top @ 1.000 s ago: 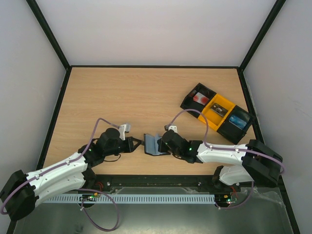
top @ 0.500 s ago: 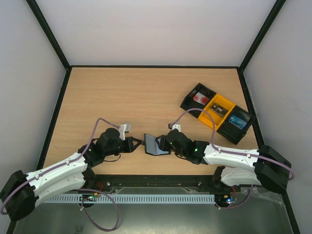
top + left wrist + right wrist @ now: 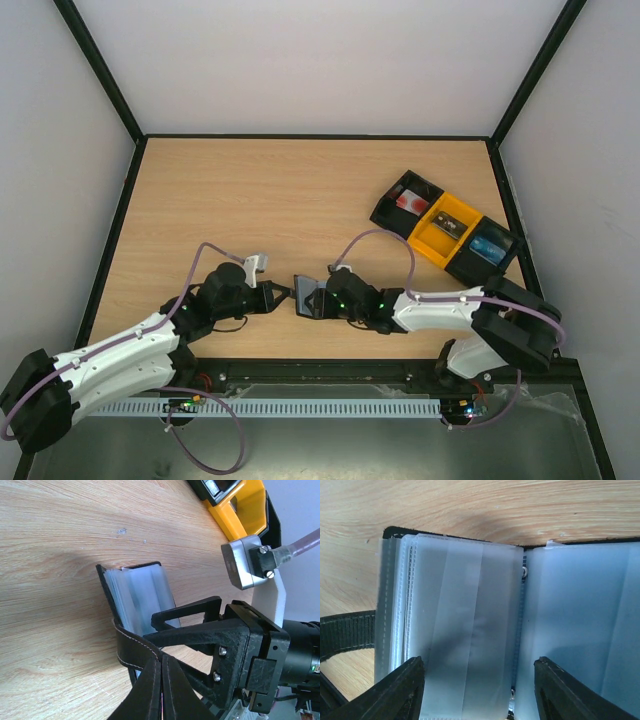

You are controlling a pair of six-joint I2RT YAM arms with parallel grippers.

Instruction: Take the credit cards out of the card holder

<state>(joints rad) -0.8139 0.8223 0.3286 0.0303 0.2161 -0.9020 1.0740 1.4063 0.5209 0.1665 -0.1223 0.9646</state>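
Note:
The card holder (image 3: 306, 297) lies open on the table near its front edge: black cover, pale blue-grey leaves (image 3: 465, 620). I cannot tell the credit cards apart from those leaves. My left gripper (image 3: 162, 665) is shut on the holder's black stitched strap (image 3: 131, 649) at its left side. My right gripper (image 3: 479, 685) is open, hanging just above the open leaves. One of its fingers (image 3: 407, 692) stands over the left stack and the other over the right page, near the spine. Nothing sits between them.
A long black-and-yellow tray (image 3: 445, 232) stands at the right, holding a red-and-white object (image 3: 408, 200) and a bright blue object (image 3: 488, 246). Black-framed walls close in the table. Both arms meet at the holder, their fingers close together.
My right gripper has gone from shut to open, backed off and come left again over the open leaves. The left gripper has stayed still, shut on the strap.

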